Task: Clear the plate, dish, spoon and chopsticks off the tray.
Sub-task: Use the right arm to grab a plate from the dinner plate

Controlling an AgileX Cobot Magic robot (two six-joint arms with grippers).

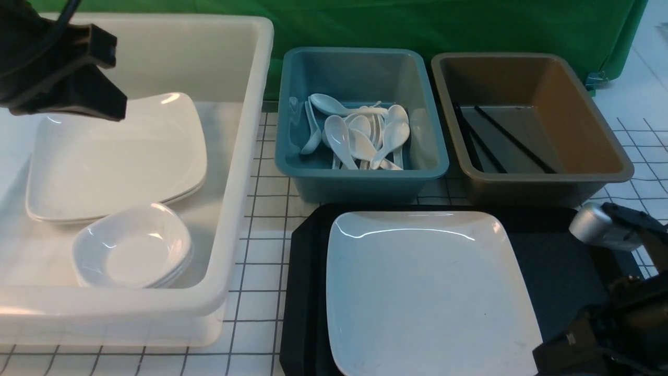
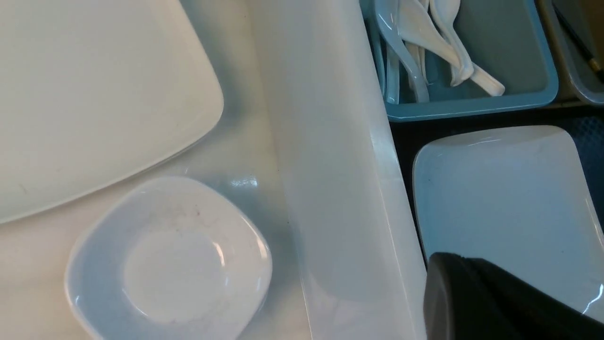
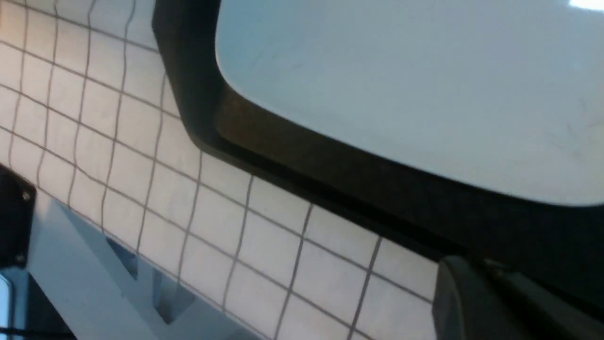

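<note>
At lower right, right gripper (image 1: pixel 553 352) half cut off, closed; left gripper (image 1: pixel 112 104) closed; plate (image 1: pixel 428 292) hides most of tray (image 1: pixel 553 261).

Left arm (image 1: pixel 31 62) raised high at the far left, left gripper (image 1: pixel 107 89) closed. Right arm (image 1: pixel 631 313) low at the near right, right gripper (image 1: pixel 558 352) also closed.

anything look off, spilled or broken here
Nothing is spilled or broken. The spoons lie in a jumbled heap in the teal tub. The plate sits toward the left side of the tray, leaving the right side bare. Neither looks like a problem.
</note>
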